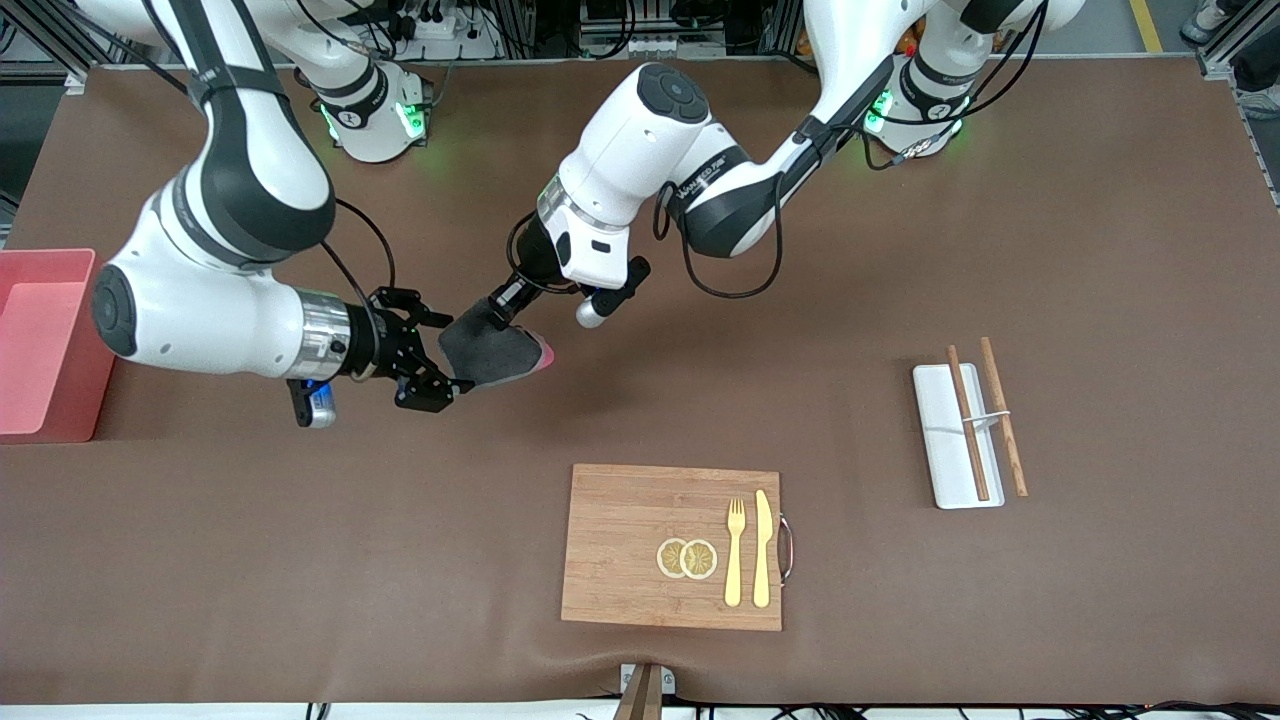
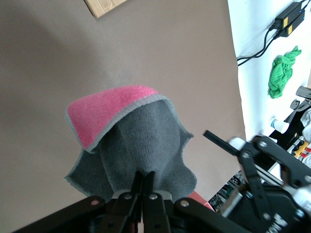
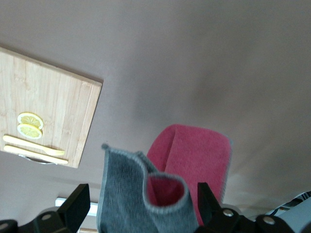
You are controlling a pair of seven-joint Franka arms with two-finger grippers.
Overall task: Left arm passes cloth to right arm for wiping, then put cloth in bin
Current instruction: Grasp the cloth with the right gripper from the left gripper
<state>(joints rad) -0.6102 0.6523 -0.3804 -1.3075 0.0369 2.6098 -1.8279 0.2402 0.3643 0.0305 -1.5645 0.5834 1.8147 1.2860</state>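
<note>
The cloth (image 1: 497, 352), dark grey with a magenta-red underside, hangs in the air over the bare table between the two arms. My left gripper (image 1: 503, 313) is shut on its upper edge; in the left wrist view the shut gripper (image 2: 146, 180) pinches the grey cloth (image 2: 141, 141). My right gripper (image 1: 438, 360) is open, with one finger on each side of the cloth's edge toward the right arm's end. In the right wrist view the cloth (image 3: 129, 194) sits between the spread fingers of the open right gripper (image 3: 141, 204). The pink bin (image 1: 45, 265) stands at the right arm's end of the table.
A wooden board (image 1: 630, 545) with lemon slices (image 1: 687, 558), a fork and a knife lies nearer the front camera; it also shows in the right wrist view (image 3: 48, 102). A white tray (image 1: 940, 450) with chopsticks lies toward the left arm's end.
</note>
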